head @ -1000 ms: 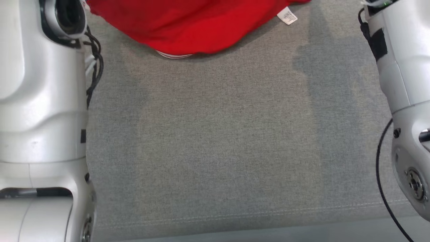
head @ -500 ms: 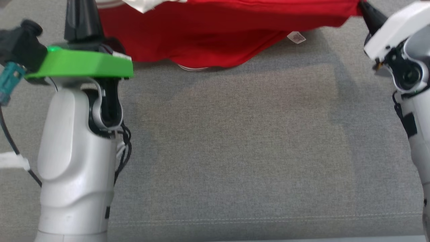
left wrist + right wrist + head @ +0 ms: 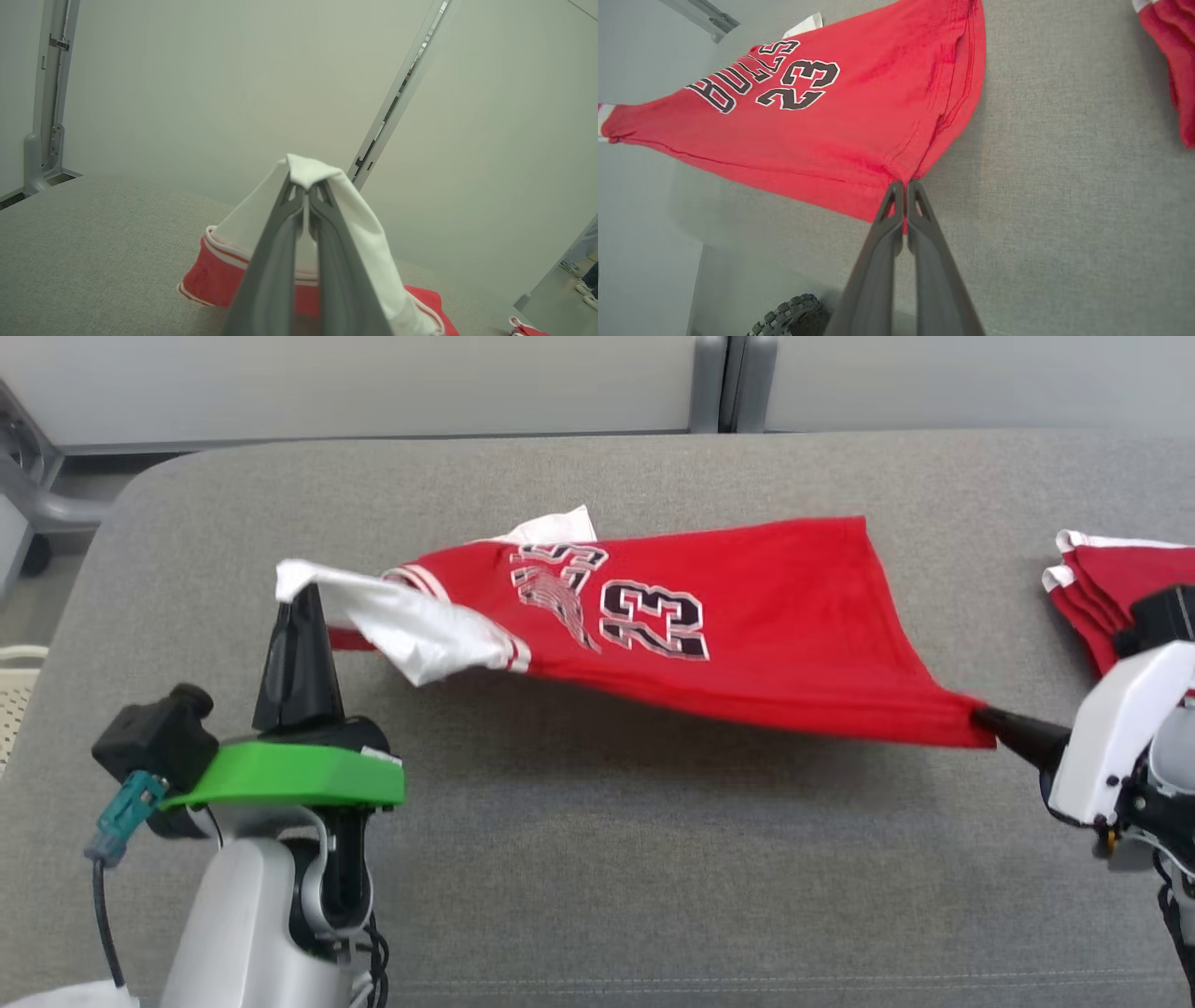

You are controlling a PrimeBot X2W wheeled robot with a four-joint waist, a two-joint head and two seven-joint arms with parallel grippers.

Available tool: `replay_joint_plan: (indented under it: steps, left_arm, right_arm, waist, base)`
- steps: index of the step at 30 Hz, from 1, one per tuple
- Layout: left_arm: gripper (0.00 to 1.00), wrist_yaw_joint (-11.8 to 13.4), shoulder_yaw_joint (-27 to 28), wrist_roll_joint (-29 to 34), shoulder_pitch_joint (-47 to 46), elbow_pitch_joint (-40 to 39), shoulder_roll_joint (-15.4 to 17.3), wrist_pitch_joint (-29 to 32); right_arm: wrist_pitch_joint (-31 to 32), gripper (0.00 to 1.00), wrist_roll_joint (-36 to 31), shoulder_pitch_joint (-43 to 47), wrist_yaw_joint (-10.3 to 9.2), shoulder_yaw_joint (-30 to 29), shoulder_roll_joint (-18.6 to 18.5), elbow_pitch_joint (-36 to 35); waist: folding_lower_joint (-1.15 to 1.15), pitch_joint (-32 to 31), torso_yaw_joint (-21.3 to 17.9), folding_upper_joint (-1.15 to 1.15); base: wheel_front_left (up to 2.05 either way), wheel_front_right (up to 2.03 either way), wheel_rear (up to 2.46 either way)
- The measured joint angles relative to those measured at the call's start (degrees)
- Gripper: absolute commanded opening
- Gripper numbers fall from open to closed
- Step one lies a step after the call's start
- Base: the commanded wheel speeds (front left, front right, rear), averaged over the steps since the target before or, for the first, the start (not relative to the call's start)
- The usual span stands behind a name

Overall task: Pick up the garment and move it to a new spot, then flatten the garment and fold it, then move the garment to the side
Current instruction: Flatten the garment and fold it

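The garment point(image 3: 747, 635) is a red jersey with white sleeves and the number 23, stretched in the air over the grey table point(image 3: 597, 859). My left gripper point(image 3: 301, 593) is shut on its white sleeve at the left. In the left wrist view the white cloth point(image 3: 327, 196) drapes over both fingertips of my left gripper point(image 3: 306, 186). My right gripper point(image 3: 980, 717) is shut on the red hem corner at the right. The right wrist view shows my right gripper point(image 3: 903, 184) pinching the garment point(image 3: 822, 121) where the hem bunches.
A stack of folded red garments point(image 3: 1111, 588) lies at the table's right edge, also seen as red cloth point(image 3: 1174, 60) in the right wrist view. A grey wall panel point(image 3: 373, 383) runs behind the table. A wheel point(image 3: 789, 317) shows below the table edge.
The head camera has tilted up, so the whole picture shifted. The jersey now hangs stretched between both grippers, its printed front in view.
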Motion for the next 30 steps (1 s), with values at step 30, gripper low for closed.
replay_joint_plan:
  steps: [30]
  left_arm:
    - [0.00,6.8,-1.2,0.5,20.4,-3.1,0.8,1.2]
  right_arm:
    - [5.3,0.00,-12.7,14.7,0.01,-7.7,9.3,-6.9]
  waist:
    - [0.00,-4.9,0.1,0.00]
  base:
    - [0.00,0.00,0.00]
